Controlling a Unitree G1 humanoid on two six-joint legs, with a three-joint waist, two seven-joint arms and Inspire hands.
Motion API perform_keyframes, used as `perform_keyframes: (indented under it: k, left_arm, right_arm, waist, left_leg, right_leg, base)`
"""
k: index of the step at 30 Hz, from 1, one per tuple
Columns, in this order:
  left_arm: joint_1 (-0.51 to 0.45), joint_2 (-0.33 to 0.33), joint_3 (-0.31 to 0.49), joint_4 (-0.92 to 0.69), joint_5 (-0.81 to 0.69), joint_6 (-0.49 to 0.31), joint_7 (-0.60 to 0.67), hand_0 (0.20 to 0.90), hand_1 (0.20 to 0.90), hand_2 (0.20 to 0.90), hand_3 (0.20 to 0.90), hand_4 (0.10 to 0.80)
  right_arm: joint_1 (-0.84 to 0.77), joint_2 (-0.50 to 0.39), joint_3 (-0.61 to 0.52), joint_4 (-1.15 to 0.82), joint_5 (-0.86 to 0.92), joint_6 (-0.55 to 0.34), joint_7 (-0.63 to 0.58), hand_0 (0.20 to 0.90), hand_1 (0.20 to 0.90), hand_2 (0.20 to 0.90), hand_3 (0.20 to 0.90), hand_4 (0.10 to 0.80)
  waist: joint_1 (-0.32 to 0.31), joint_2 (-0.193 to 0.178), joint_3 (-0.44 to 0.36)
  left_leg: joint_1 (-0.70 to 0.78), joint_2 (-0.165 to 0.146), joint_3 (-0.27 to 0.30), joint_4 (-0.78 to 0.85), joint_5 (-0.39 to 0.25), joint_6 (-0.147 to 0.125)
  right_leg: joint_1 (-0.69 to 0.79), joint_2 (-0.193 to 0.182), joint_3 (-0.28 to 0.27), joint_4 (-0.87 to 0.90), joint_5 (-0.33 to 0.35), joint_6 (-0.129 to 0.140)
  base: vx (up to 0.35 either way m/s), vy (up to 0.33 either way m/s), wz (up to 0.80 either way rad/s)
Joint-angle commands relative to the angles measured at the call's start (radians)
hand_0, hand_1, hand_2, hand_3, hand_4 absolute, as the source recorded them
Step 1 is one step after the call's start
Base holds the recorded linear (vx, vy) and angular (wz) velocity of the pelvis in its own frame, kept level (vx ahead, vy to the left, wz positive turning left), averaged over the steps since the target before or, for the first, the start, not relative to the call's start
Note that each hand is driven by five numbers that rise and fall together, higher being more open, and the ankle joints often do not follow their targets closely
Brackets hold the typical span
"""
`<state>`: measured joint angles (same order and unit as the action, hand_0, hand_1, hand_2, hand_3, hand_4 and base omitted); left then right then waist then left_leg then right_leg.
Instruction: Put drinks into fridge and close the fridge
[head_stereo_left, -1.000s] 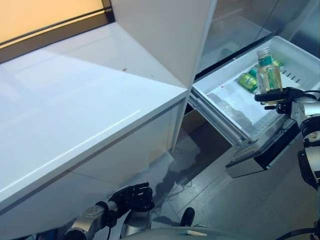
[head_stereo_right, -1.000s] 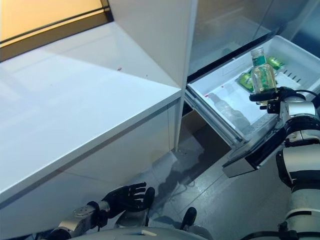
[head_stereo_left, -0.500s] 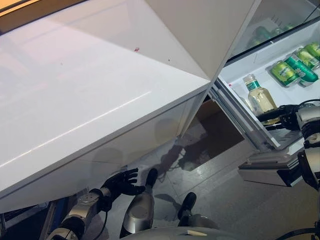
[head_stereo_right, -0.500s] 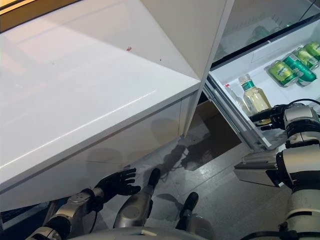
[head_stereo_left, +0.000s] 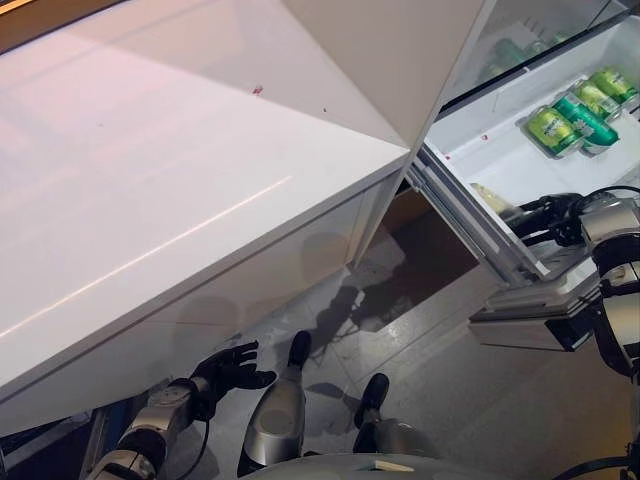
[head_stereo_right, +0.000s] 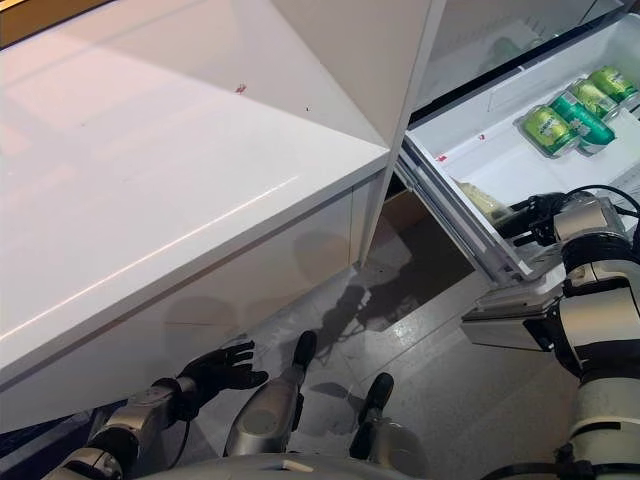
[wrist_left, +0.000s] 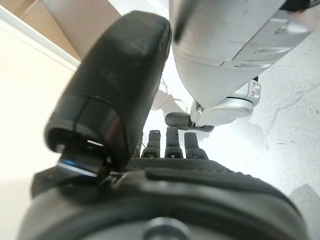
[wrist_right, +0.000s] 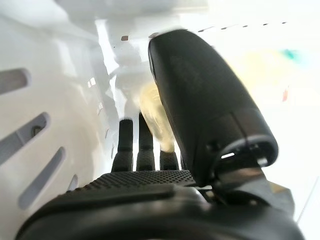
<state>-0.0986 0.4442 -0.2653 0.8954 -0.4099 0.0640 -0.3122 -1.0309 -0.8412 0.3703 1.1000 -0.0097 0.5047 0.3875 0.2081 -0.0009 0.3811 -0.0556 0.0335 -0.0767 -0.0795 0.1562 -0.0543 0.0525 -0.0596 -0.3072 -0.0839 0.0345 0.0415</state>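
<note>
A white fridge drawer (head_stereo_left: 463, 143) stands pulled out at the right. A clear bottle of pale yellow drink (head_stereo_left: 489, 196) lies low and tilted inside it near the front wall, also in the right eye view (head_stereo_right: 478, 199). My right hand (head_stereo_left: 546, 214) is down in the drawer, curled round the bottle's lower part; the right wrist view shows the yellow bottle (wrist_right: 154, 113) between thumb and fingers (wrist_right: 145, 150). Green cans (head_stereo_left: 567, 108) lie at the drawer's far end. My left hand (head_stereo_left: 229, 366) hangs open low by the floor, under the counter's edge.
A broad white counter (head_stereo_left: 150, 170) fills the left and middle, its corner next to the drawer. A glossy panel reflecting the cans is above the drawer. Grey tiled floor (head_stereo_left: 430, 330) lies below.
The camera has tilted down and shifted. My right hand has lowered the bottle from upright above the drawer to low inside it. My left hand has stayed low by the floor.
</note>
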Motion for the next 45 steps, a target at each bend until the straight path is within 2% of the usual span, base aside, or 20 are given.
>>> perform_keyframes:
  k: [1,8,13,17,18,19,21,23,30,36,45]
  left_arm:
    - [0.029,0.01,0.022,0.011,0.022,-0.011,-0.011,0.9,0.9,0.9,0.9,0.8]
    - [0.032,0.006,0.023,0.01,0.043,-0.003,-0.013,0.9,0.9,0.9,0.9,0.8]
    - [0.049,-0.002,0.038,0.044,0.07,0.004,0.002,0.9,0.9,0.9,0.9,0.8]
    - [0.071,-0.016,0.052,0.088,0.087,-0.001,0.016,0.9,0.9,0.9,0.9,0.8]
    - [0.075,-0.023,0.055,0.108,0.091,-0.002,0.018,0.9,0.9,0.9,0.9,0.8]
    - [0.076,-0.027,0.056,0.116,0.094,-0.002,0.019,0.9,0.9,0.9,0.9,0.8]
    - [0.081,-0.041,0.055,0.136,0.105,-0.002,0.022,0.9,0.9,0.9,0.9,0.8]
    - [0.082,-0.063,0.041,0.155,0.112,-0.001,0.025,0.9,0.9,0.9,0.9,0.8]
    - [0.078,-0.097,0.0,0.167,0.114,0.002,0.015,0.9,0.9,0.9,0.9,0.8]
    - [0.085,-0.118,-0.017,0.178,0.12,0.014,0.015,0.9,0.9,0.9,0.9,0.8]
    - [0.098,-0.117,-0.02,0.171,0.118,0.033,0.029,0.9,0.9,0.9,0.9,0.8]
  right_arm:
    - [-0.105,-0.14,0.119,-0.089,0.029,-0.026,-0.019,0.9,0.9,0.9,0.9,0.8]
    - [-0.079,-0.147,0.096,-0.16,0.117,-0.073,0.004,0.9,0.9,0.9,0.9,0.8]
    - [-0.043,-0.175,0.046,-0.333,0.335,-0.108,-0.085,0.9,0.9,0.9,0.9,0.8]
    - [0.005,-0.184,-0.069,-0.473,0.586,-0.175,-0.284,0.9,0.9,0.9,0.9,0.8]
    - [0.031,-0.179,-0.128,-0.51,0.669,-0.22,-0.372,0.9,0.9,0.9,0.9,0.8]
    - [0.039,-0.176,-0.151,-0.521,0.698,-0.241,-0.41,0.9,0.9,0.9,0.9,0.8]
    - [0.073,-0.159,-0.233,-0.548,0.783,-0.345,-0.501,0.9,0.9,0.9,0.9,0.8]
    - [0.127,-0.111,-0.331,-0.607,0.803,-0.469,-0.633,0.9,0.9,0.9,0.9,0.8]
    - [0.277,0.038,-0.466,-0.647,0.825,-0.65,-0.831,0.9,0.9,0.9,0.9,0.8]
    - [0.332,0.109,-0.5,-0.631,0.866,-0.679,-0.876,0.9,0.9,0.9,0.9,0.8]
    - [0.351,0.133,-0.519,-0.56,0.956,-0.662,-0.85,0.9,0.9,0.9,0.9,0.8]
  waist:
    - [-0.053,-0.013,-0.034]
    - [-0.071,-0.03,-0.055]
    - [-0.106,-0.053,-0.099]
    - [-0.136,-0.063,-0.141]
    - [-0.147,-0.064,-0.164]
    - [-0.15,-0.064,-0.172]
    - [-0.16,-0.061,-0.197]
    - [-0.169,-0.052,-0.226]
    - [-0.183,-0.031,-0.26]
    - [-0.182,-0.021,-0.27]
    - [-0.162,-0.009,-0.216]
  left_leg:
    - [0.004,-0.078,0.081,0.115,-0.173,0.071]
    - [0.032,-0.075,0.102,0.11,-0.183,0.072]
    - [0.065,-0.071,0.126,0.093,-0.191,0.07]
    - [0.1,-0.07,0.141,0.081,-0.204,0.069]
    - [0.103,-0.07,0.146,0.079,-0.207,0.069]
    - [0.107,-0.07,0.148,0.078,-0.209,0.069]
    - [0.118,-0.069,0.158,0.074,-0.216,0.069]
    - [0.131,-0.07,0.169,0.075,-0.226,0.07]
    - [0.164,-0.076,0.179,0.089,-0.254,0.08]
    - [0.17,-0.084,0.179,0.134,-0.285,0.088]
    - [0.117,-0.095,0.155,0.266,-0.336,0.115]
  right_leg:
    - [-0.076,0.03,0.058,0.183,-0.097,-0.027]
    - [-0.057,0.035,0.068,0.178,-0.097,-0.023]
    - [-0.04,0.042,0.087,0.168,-0.097,-0.017]
    - [-0.017,0.047,0.106,0.158,-0.103,-0.012]
    - [-0.016,0.049,0.114,0.152,-0.102,-0.009]
    - [-0.014,0.049,0.116,0.15,-0.102,-0.007]
    - [-0.006,0.05,0.124,0.143,-0.102,-0.002]
    - [0.006,0.048,0.129,0.136,-0.105,0.002]
    - [0.037,0.043,0.151,0.126,-0.111,0.004]
    - [0.055,0.032,0.16,0.126,-0.115,0.0]
    - [0.01,0.006,0.14,0.258,-0.165,-0.026]
  base:
    - [-0.001,-0.004,-0.1]
    - [0.009,-0.013,-0.14]
    - [-0.003,-0.006,-0.15]
    - [-0.004,0.009,-0.24]
    - [0.006,0.022,-0.28]
    - [0.007,0.028,-0.31]
    - [0.02,0.034,-0.22]
    - [0.045,0.041,-0.21]
    - [0.034,0.023,-0.2]
    - [0.038,0.001,-0.1]
    - [0.007,0.011,0.02]
